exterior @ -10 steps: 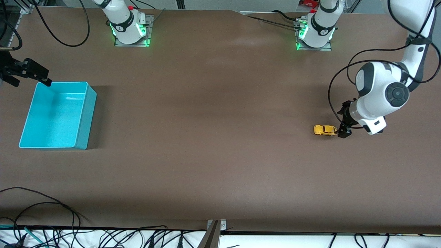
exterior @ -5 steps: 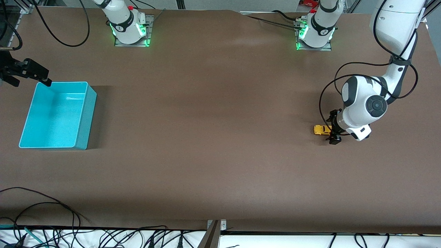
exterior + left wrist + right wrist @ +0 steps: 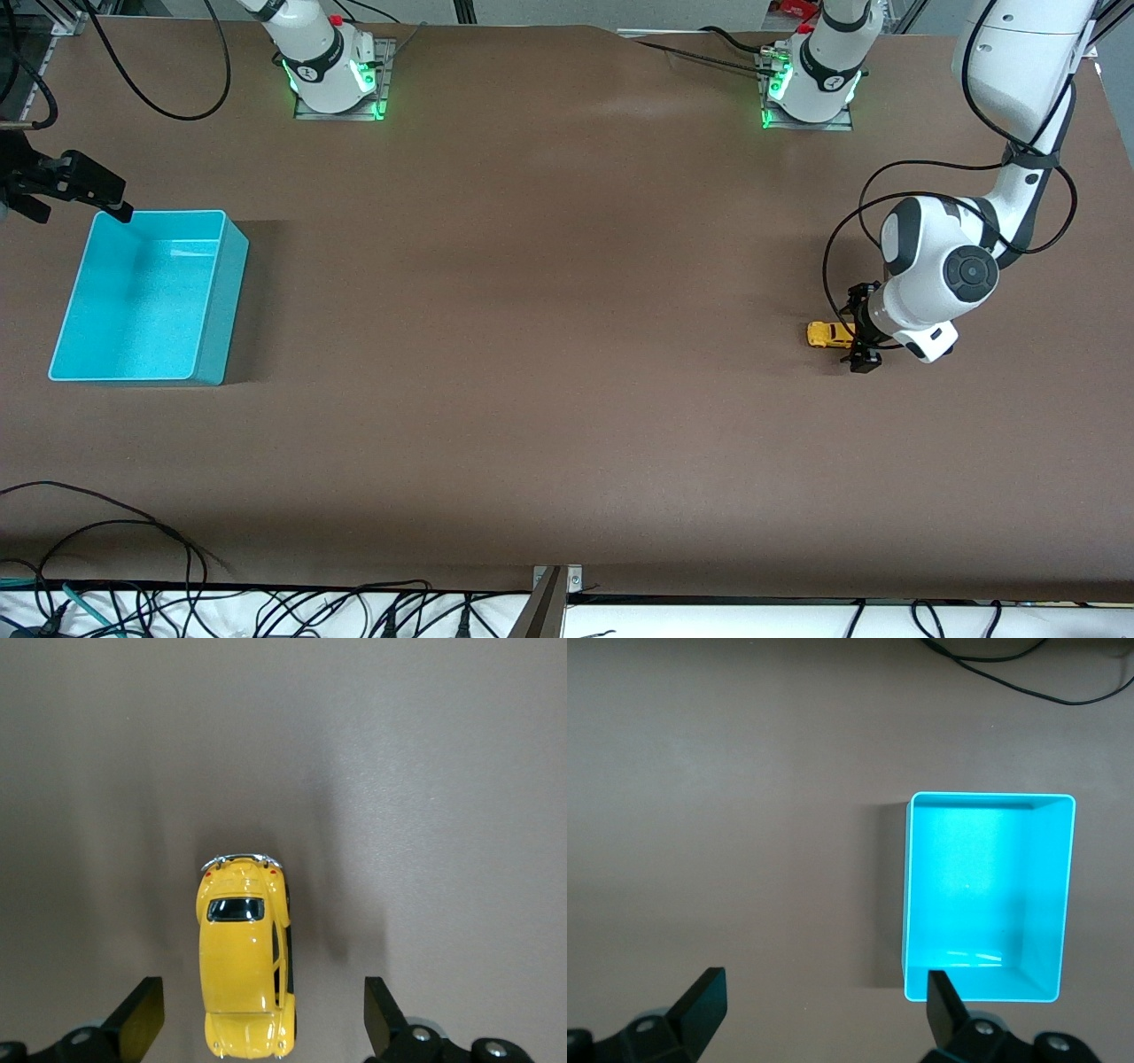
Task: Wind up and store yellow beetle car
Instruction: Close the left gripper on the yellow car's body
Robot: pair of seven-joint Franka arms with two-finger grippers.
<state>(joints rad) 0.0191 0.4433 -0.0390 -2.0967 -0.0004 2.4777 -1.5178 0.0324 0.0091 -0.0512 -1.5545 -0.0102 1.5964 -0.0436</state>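
The yellow beetle car [image 3: 827, 334] stands on its wheels on the brown table toward the left arm's end. My left gripper [image 3: 860, 339] is open and low over one end of it. In the left wrist view the car [image 3: 243, 957] lies lengthwise between the two dark fingers [image 3: 139, 1017], with a gap on each side and nothing touching it; the left gripper [image 3: 260, 1017] straddles that end. My right gripper [image 3: 93, 197] waits open over the table by a corner of the turquoise bin [image 3: 142, 306]. In the right wrist view the right gripper [image 3: 824, 1005] holds nothing.
The turquoise bin [image 3: 989, 895] is open-topped and has nothing in it, and it sits at the right arm's end of the table. Both arm bases [image 3: 335, 66] stand along the edge farthest from the front camera. Loose cables [image 3: 266, 611] run along the nearest edge.
The left arm has swung toward the car, taking its open gripper from beside the car's end to over it. In the last half second it barely moved. The car and right arm stayed still.
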